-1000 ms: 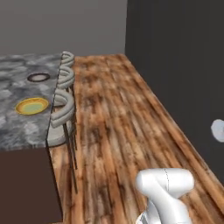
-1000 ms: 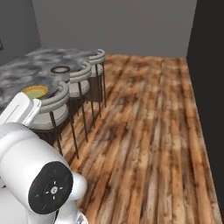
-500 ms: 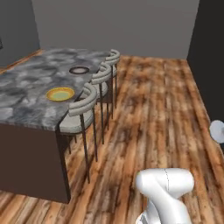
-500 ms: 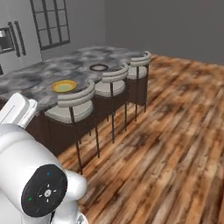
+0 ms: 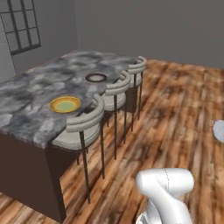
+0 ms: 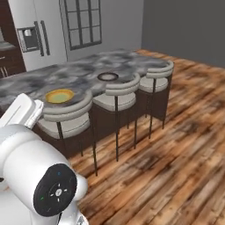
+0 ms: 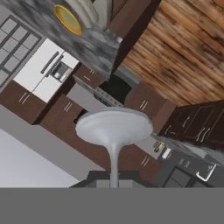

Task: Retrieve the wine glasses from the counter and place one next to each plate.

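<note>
A wine glass [image 7: 114,129] is showing in the hand view with its round foot facing the camera and its thin stem running down to the bottom of the picture, where the fingers are sitting together, clamped on that stem; the fingertips themselves are hidden by the grey band. In the left base view a pale rounded shape at the right edge, over the wooden floor [image 5: 175,113], may be part of that glass, though it is too blurred to tell. The grey marbled desk [image 5: 39,94] is standing to the left of the arm with dark brown panels beneath it. The yellow-orange plate [image 5: 65,104] with its greenish centre is lying near the long edge that faces the stools, close to the nearest stool [image 5: 83,127]. The dark-rimmed plate [image 5: 96,78] with its pale centre is lying farther along the same edge, by the middle stool [image 5: 116,87], well apart from the first plate. A third stool [image 5: 138,65] is standing at the far end of that edge. In the right base view the yellow-orange plate [image 6: 59,96] and the dark-rimmed plate [image 6: 107,77] are showing in the same order along the desk [image 6: 79,74], with a refrigerator [image 6: 33,35] and a window [image 6: 83,22] behind it.
</note>
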Available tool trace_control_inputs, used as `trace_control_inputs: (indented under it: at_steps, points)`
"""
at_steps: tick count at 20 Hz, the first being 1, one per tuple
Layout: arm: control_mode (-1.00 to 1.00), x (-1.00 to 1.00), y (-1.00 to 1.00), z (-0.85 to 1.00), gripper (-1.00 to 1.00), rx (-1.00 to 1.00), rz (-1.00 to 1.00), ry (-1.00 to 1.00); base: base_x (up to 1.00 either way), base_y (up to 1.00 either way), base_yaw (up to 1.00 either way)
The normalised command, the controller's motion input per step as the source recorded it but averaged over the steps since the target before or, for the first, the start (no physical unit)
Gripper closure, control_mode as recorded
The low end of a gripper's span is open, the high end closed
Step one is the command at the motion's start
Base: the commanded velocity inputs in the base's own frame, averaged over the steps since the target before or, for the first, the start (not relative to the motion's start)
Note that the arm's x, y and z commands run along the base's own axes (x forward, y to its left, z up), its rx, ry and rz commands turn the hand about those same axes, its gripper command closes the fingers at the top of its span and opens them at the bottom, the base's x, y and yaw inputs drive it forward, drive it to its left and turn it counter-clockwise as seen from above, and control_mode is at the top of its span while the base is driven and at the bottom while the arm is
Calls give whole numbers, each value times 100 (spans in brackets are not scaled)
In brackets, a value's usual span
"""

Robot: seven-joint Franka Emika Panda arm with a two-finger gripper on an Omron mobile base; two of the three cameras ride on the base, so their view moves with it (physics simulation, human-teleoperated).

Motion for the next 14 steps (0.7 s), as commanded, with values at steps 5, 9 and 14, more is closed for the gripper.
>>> trace_control_inputs:
  at_steps: [5, 9, 14]
  points:
    - [100, 0, 0, 0, 100, 0, 0, 0, 100, -56, 30]
    - [100, 0, 0, 0, 100, 0, 0, 0, 87, -27, 27]
    - [100, 0, 0, 0, 100, 0, 0, 0, 52, -12, 26]
